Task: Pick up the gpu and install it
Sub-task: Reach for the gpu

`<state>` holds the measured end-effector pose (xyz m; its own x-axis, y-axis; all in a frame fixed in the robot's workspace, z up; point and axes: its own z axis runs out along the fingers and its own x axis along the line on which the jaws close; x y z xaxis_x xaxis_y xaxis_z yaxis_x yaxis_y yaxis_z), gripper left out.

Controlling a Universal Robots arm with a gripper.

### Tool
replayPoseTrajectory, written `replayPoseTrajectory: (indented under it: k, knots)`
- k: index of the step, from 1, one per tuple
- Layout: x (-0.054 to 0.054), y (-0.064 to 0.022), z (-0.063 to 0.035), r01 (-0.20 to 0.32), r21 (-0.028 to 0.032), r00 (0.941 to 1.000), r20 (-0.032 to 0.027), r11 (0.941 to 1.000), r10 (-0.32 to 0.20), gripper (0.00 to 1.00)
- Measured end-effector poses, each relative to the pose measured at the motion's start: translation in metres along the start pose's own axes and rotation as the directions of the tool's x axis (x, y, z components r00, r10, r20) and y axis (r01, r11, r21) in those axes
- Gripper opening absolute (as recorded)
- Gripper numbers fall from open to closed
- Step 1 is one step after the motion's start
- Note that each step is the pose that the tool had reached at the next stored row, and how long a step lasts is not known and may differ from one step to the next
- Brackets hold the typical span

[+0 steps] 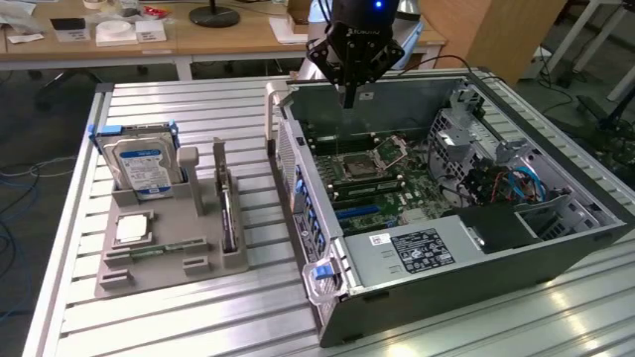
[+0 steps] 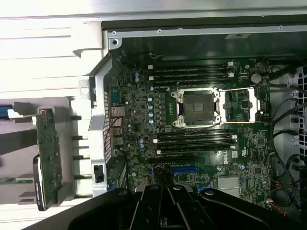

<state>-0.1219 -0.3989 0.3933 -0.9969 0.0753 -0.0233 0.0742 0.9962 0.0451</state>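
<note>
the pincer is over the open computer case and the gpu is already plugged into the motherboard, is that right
Not quite. The gpu is not on the motherboard: the exterior view shows it standing on edge in the grey holder outside the case, on the exterior view's left. The rest holds: the pincer is over the open computer case.

Black gripper (image 1: 349, 103) at the exterior view's upper centre; dark green gpu (image 1: 227, 219) in a grey holder (image 1: 159, 264) at its left; silver hard drive (image 1: 142, 165), blue-and-white label; green motherboard (image 1: 382, 190) inside black case (image 1: 496, 264).
</note>
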Motion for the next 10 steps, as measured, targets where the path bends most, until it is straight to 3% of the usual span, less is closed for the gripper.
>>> replayPoseTrajectory:
  k: [10]
  knots:
    - [0.0059, -0.0005, 0.0, 0.0, -0.0001, 1.0, 0.0, 1.0, 0.0, 0.11]
